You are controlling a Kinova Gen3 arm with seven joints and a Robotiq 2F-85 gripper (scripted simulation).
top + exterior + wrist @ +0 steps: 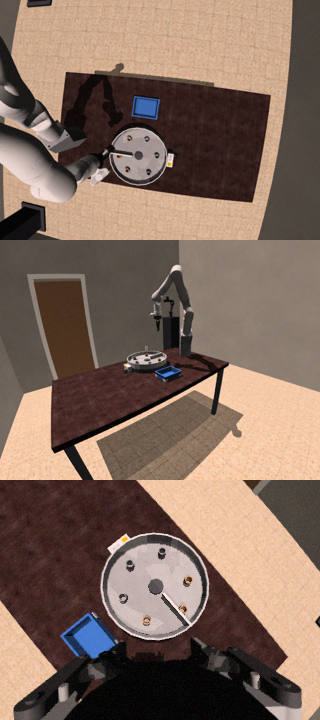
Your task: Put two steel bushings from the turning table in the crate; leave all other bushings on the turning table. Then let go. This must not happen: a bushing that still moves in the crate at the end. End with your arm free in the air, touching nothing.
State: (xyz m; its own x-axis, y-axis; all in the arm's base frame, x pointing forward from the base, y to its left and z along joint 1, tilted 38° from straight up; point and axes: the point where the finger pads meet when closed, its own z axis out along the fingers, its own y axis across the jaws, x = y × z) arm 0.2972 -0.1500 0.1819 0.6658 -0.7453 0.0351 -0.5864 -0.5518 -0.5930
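The round grey turning table (139, 155) stands on the dark table top. It carries three dark steel bushings (147, 138) (156, 155) (148, 171) on its right half and three orange bushings (128, 138) (118, 156) (127, 169) on its left half. A white divider bar (121, 154) runs from the hub to the left rim. The blue crate (145, 107) lies just behind the turning table and holds nothing. My gripper (157, 326) hangs high above the turning table's left rim, open and empty. In the wrist view the steel bushings (162, 553) (130, 564) (123, 598) and the crate (89, 636) lie far below my open fingers.
A small white control box (170, 160) with a yellow label sits against the turning table's right rim. My arm's base (185, 344) stands on the table's far corner. A black pedestal (170, 333) stands behind the table.
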